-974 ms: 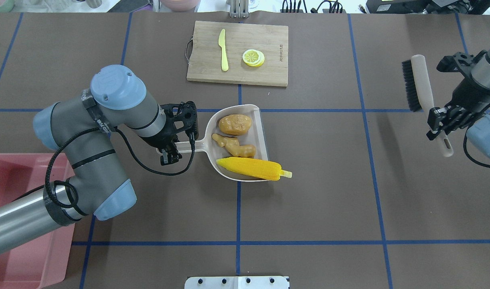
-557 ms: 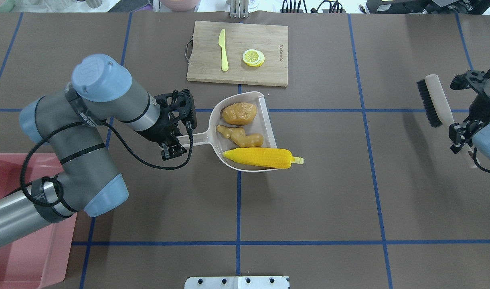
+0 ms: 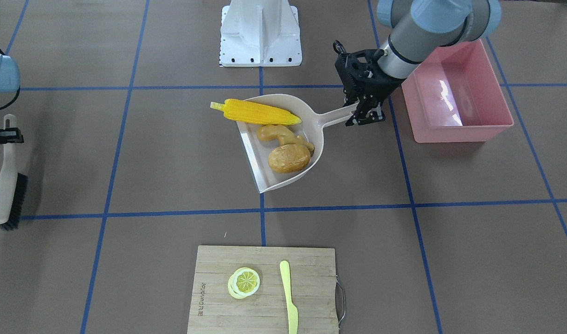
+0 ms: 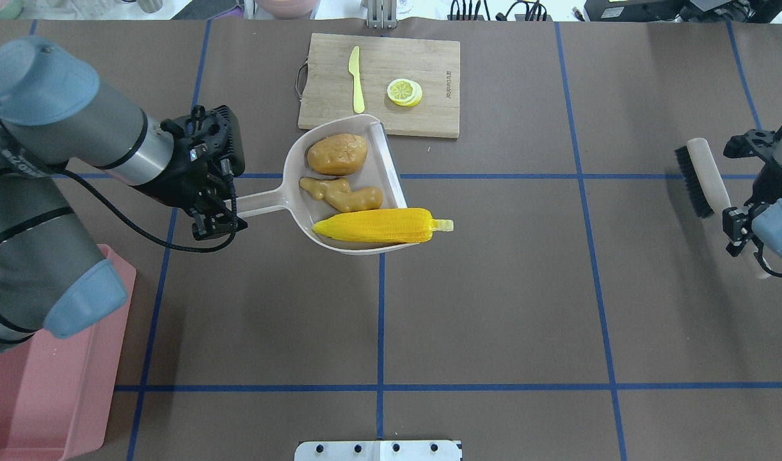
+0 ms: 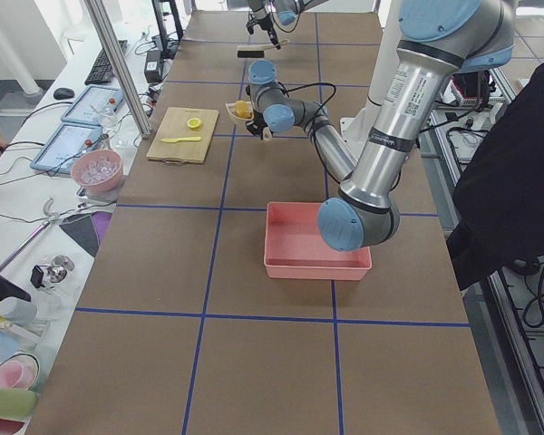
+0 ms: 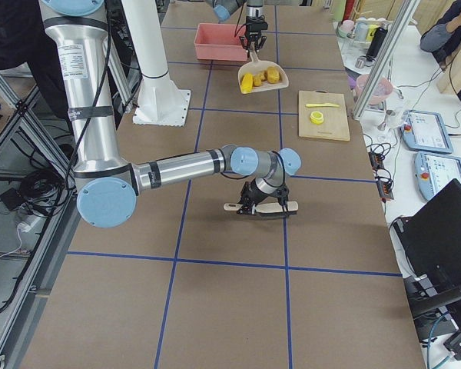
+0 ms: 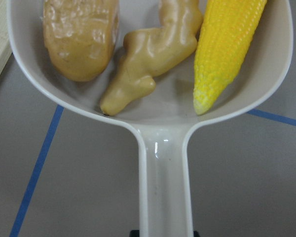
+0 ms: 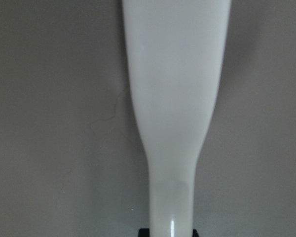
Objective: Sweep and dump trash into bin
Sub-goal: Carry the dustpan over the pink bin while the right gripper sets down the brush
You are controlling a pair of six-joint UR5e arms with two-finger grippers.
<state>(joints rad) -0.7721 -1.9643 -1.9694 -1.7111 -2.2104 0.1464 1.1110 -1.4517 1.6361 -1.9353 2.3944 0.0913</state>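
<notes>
Yellow corn cob [image 4: 373, 225], knobbly tan ginger root [image 4: 337, 194], small brown potato [image 4: 337, 154], we see all in beige plastic dustpan [image 4: 386, 168], left gripper [image 4: 215, 223] clenching its handle, right gripper [image 4: 740, 232] clenching cream brush [image 4: 710, 176]

One yellow toy corn cob [image 4: 375, 225], one knobbly tan ginger root [image 4: 340, 195], one small brown potato [image 4: 337, 154], all three lying in one beige plastic dustpan [image 4: 263, 202]. One rectangular pink plastic bin [image 3: 460, 133] standing on bench [image 4: 493, 288]. One beige black-bristled brush [image 4: 708, 173]. One wooden cutting board [image 4: 429, 96] carrying one yellow plastic knife [image 4: 356, 80] and one stack of lemon slices [image 4: 404, 91], slice count not showing clearly.
</notes>
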